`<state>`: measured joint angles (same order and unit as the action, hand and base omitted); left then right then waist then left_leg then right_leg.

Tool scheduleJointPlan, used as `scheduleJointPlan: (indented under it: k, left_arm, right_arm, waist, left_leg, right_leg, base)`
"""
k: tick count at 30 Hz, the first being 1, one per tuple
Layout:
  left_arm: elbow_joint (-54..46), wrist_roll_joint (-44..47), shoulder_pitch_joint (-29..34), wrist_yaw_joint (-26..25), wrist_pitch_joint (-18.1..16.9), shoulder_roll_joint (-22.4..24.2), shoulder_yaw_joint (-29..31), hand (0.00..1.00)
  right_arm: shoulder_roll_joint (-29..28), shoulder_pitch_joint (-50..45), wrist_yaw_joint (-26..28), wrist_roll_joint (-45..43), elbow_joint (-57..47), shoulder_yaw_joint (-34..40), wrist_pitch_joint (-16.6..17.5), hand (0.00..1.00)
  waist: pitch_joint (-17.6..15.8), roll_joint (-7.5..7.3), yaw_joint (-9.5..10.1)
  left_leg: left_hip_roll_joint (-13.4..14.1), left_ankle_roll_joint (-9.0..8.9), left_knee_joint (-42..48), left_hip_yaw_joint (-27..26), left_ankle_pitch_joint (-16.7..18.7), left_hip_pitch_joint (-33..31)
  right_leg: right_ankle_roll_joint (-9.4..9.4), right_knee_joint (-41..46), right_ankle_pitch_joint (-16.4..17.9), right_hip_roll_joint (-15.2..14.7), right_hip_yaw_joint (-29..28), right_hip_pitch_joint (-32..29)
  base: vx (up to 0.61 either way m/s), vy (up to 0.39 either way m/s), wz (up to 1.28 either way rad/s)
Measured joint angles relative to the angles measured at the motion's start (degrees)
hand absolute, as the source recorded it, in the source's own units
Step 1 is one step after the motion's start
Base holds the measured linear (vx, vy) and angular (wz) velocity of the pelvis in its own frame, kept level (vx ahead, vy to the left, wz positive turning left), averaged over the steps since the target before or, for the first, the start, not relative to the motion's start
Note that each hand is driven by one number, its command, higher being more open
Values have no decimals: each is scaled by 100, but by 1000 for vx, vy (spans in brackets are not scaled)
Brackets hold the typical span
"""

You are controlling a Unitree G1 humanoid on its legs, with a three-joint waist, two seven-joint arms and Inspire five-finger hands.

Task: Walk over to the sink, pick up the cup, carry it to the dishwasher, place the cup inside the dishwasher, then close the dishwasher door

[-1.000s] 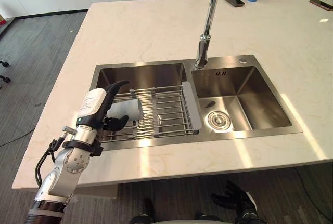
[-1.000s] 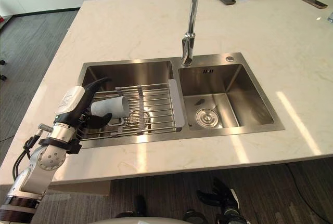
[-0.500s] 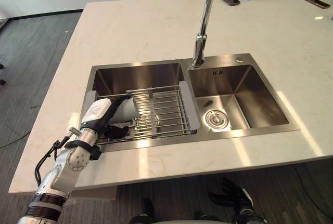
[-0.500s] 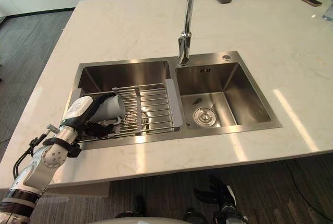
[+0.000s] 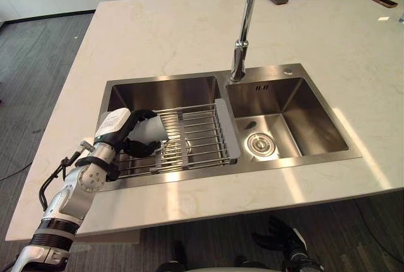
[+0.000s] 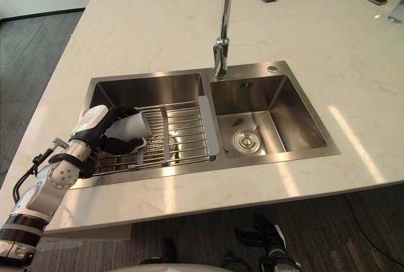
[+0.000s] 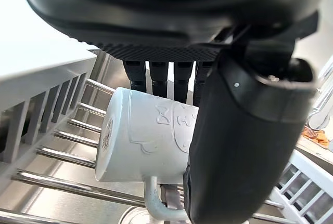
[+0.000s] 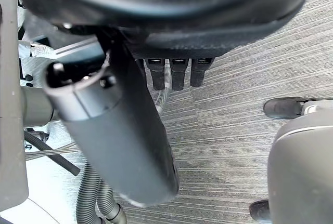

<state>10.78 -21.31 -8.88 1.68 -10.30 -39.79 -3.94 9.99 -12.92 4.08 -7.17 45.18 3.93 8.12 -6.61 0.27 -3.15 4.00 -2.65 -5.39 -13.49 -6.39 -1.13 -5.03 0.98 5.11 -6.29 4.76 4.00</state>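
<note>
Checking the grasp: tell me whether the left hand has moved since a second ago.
Yes. Against the wire rack, the left hand has dropped lower, and its fingers, raised before, now curl round the cup lying on it.

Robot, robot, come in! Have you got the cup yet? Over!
Left hand closed round cup, which lies on its side over the rack. Right hand open, hanging idle. Tap stands off to the cup's right.

The white cup [image 6: 131,126] is seen on its side over the wire rack [image 6: 186,134], which is laid across the left basin of the sink [image 6: 148,88] (a double one). The cup is enclosed by the curled fingers of the left hand [image 6: 95,128].
</note>
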Motion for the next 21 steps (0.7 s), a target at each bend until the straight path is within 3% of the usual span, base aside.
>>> scheduleJointPlan:
  k: [5, 12, 14, 21]
  left_arm:
    - [-794, 294, 196, -127, 9, 414, 8, 30]
    - [-2091, 894, 859, -600, -121, 1801, 96, 30]
    - [-2401, 1494, 1083, -802, -184, 2360, 136, 30]
    - [-2710, 3103, 1595, -849, -307, 3076, 129, 30]
  right_arm:
    - [-38, -2, -13, 0, -5, 2, 0, 90]
    - [-112, -23, -32, -1, -11, 7, 3, 90]
    - [-122, -79, -37, -1, -10, 14, 2, 90]
    - [-148, -187, -164, -63, -7, 37, 2, 90]
  waist:
    - [19, -36, 44]
    - [31, -50, 50]
    - [45, -71, 67]
    - [228, -95, 62]
  left_leg:
    - [-1, 0, 0, 6, 0, 1]
    - [14, -1, -1, -4, -2, 58]
    - [24, -2, 0, -8, -4, 58]
    - [52, -2, 0, -67, -17, 57]
  right_leg:
    - [1, 7, -1, -1, 8, 3]
    - [2, 33, -1, 7, -34, 42]
    - [2, 59, 0, 16, -44, 32]
    - [3, 119, 0, 33, -111, -24]
  base:
    - [0, 0, 0]
    - [0, 0, 0]
    - [0, 0, 0]
    - [-1, 0, -4]
